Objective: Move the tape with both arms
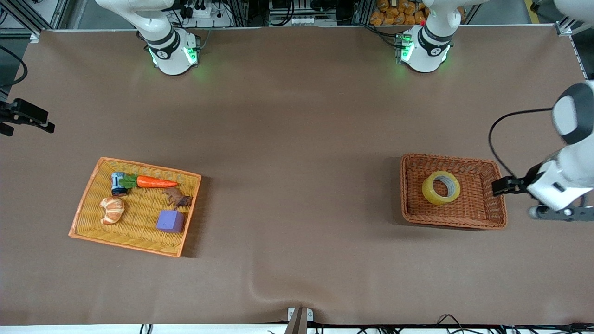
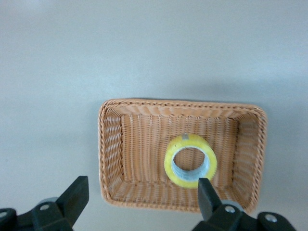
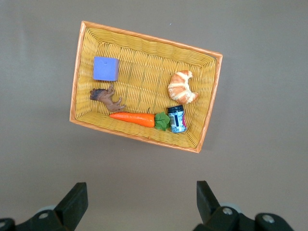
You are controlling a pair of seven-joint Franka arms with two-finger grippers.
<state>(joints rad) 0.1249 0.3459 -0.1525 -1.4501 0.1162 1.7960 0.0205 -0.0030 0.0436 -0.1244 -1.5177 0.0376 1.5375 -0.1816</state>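
- The brown table [image 1: 297,139] spreads wide under two white arms, whose green-lit bases stand along its edge farthest from the front camera.
- The left arm [image 1: 568,171] hangs at its own end of the table, its black fingertips showing just beside the brown wicker basket [image 1: 492,218].
- The left gripper [image 2: 139,199] is spread wide and holds nothing; in its wrist view the fingers [image 2: 74,197] straddle the basket's rim from above, touching neither wicker nor roll.
- The right gripper [image 3: 139,199] is likewise parted wide and empty, held above bare table just beside the yellow tray [image 3: 202,96]; the front view shows only a black fragment at its edge that may belong to this arm.
- The yellow tray, orange-rimmed, lies toward the right arm's end of the table and carries five small items.
- The tape [image 1: 441,188], a yellowish ring with a pale core, lies flat inside the brown basket, free of both grippers.
- In the tray: a carrot [image 1: 155,182], a croissant [image 1: 112,209], a purple block [image 1: 170,221], a small brown figure [image 1: 177,198] and a blue-white can [image 1: 118,183] touching the carrot's green leaves.
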